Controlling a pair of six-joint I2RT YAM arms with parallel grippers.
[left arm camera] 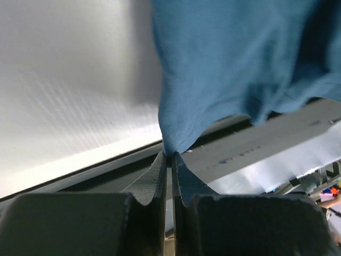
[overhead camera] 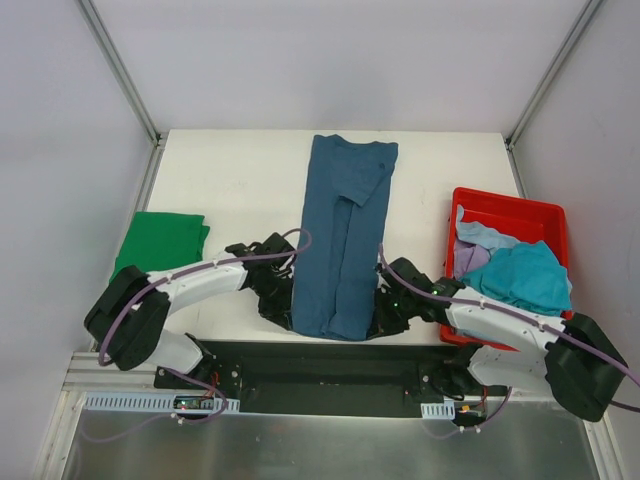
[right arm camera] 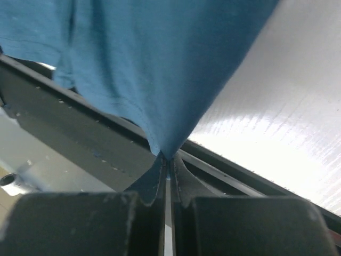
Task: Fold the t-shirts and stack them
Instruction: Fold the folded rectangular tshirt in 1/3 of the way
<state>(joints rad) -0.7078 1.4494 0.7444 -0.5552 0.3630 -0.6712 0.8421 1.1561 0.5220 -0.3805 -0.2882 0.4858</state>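
top external view: the dark teal-blue t-shirt (overhead camera: 345,240) lies lengthwise down the middle of the table (overhead camera: 240,170), already narrowed into a long strip with one sleeve turned in at the far end, and its near hem sits at the table's near edge. the left gripper (overhead camera: 283,305) and the right gripper (overhead camera: 388,310) stand at the two near corners of that hem, one on each side. this placement suggests the hem is to be carried toward the far end for a crosswise fold. a green t-shirt (overhead camera: 160,240), folded, rests at the left edge of the table, well apart from the strip, and probably marks the base of the stack. the red bin (overhead camera: 500,200) at the right holds unfolded stock: a teal t-shirt (overhead camera: 525,280), a light blue t-shirt (overhead camera: 480,235) and a lavender t-shirt (overhead camera: 470,260). left wrist view: the left gripper (left arm camera: 170,157) is clenched on a pinch of the dark teal-blue t-shirt (left arm camera: 234,58). the cloth fans out and upward from the closed fingertips, and the pale table (left arm camera: 64,96) is visible beside it. right wrist view: the right gripper (right arm camera: 168,159) is likewise clamped on a corner of the dark teal-blue t-shirt (right arm camera: 149,58), which gathers to a point at the jaws, with the table (right arm camera: 287,133) to the right. gripping both corners together should keep the hem straight and level when it is lifted.
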